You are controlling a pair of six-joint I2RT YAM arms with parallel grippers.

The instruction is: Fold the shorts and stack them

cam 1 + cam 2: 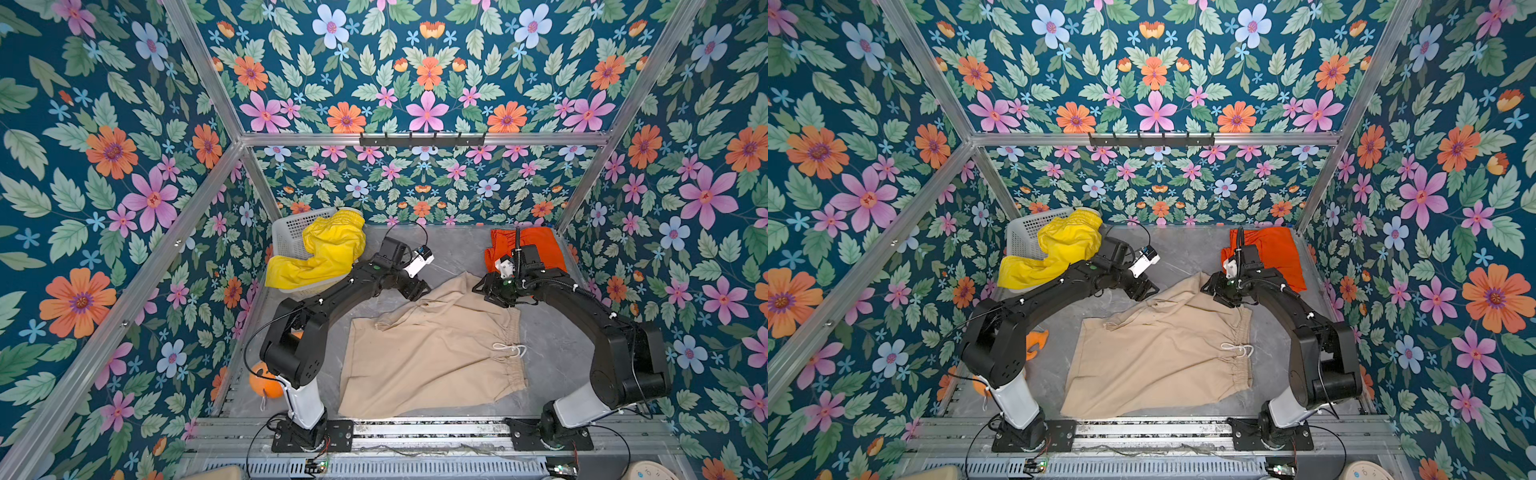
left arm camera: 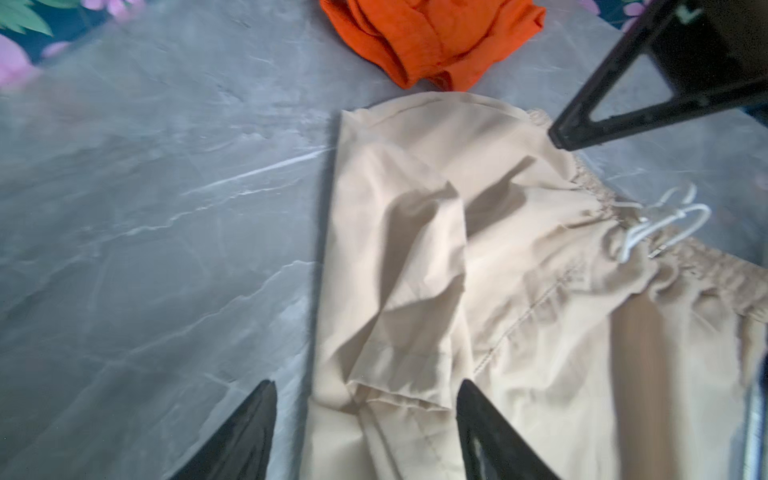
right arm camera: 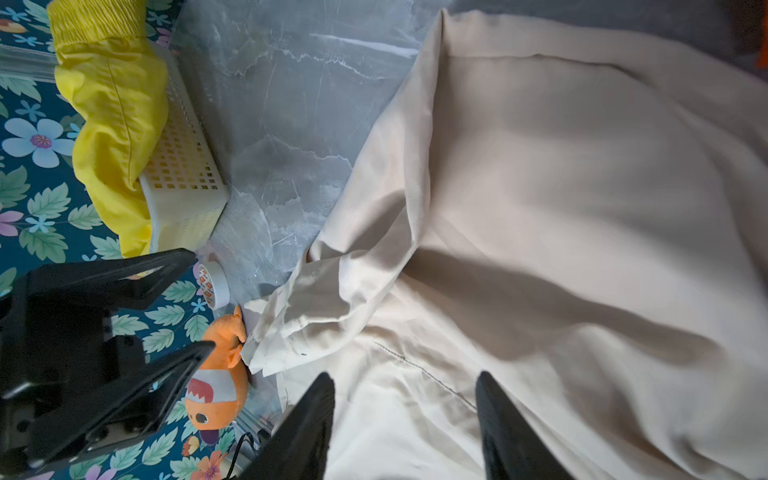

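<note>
Left end effector [image 1: 417,291] and right end effector [image 1: 492,293] hover, jaws apart, above the beige shorts [image 1: 432,353], apparently mid-fold. The next move likely needs edge grips.

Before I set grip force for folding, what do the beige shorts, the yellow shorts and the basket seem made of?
Beige shorts: thin matte woven cloth, perhaps cotton; soft creases, gathered waistband. Yellow shorts: smoother, faintly glossy fabric, possibly synthetic; it holds puffy folds. Basket: stiff white plastic, shown by its moulded grid of holes.

right claw [image 3: 405,378]: jaws apart over beige shorts [image 3: 561,187] | yellow shorts [image 3: 112,104]: draped over white basket [image 3: 183,166]
</note>
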